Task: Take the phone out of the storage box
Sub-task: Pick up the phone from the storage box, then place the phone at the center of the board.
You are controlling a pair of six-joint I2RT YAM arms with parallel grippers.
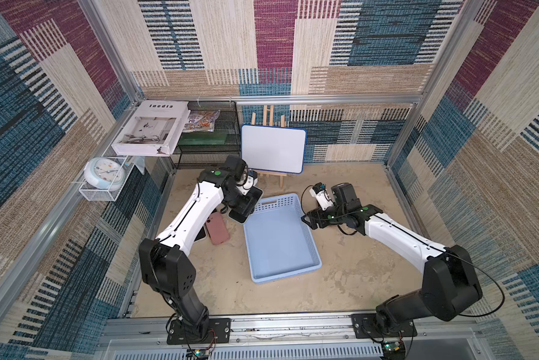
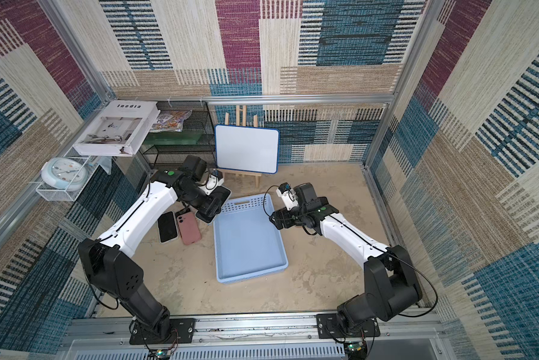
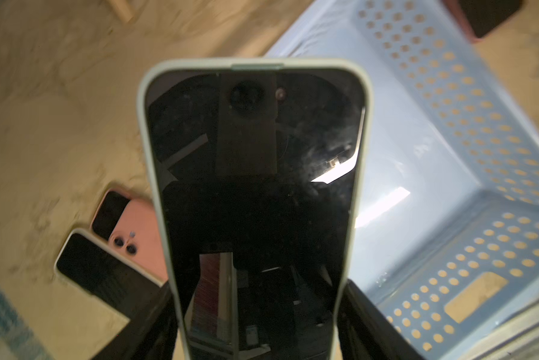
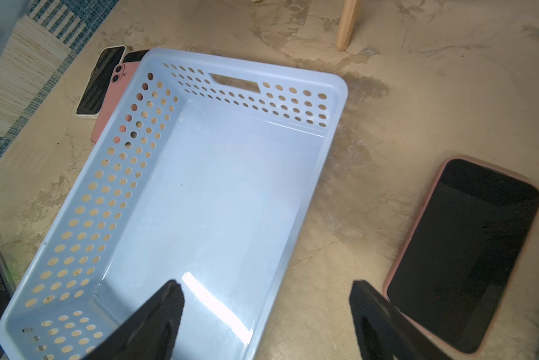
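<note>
On the outer side of the left gripper (image 3: pixel 259 311), two phones lie side by side on the table (image 1: pixel 340 280): a white-case phone (image 2: pixel 167 227), screen up, & a pink phone (image 2: pixel 188 229), back up. The left gripper is clamped on the phone (image 3: pixel 255 187) by its long edges, screen toward the wrist cam. It holds the phone just beside a corner of the box (image 1: pixel 280 243). The right gripper (image 4: pixel 266 291) has its jaws wide apart at the box rim. A pink-case phone (image 4: pixel 464 252), screen up, lies just beside its outer finger.
</note>
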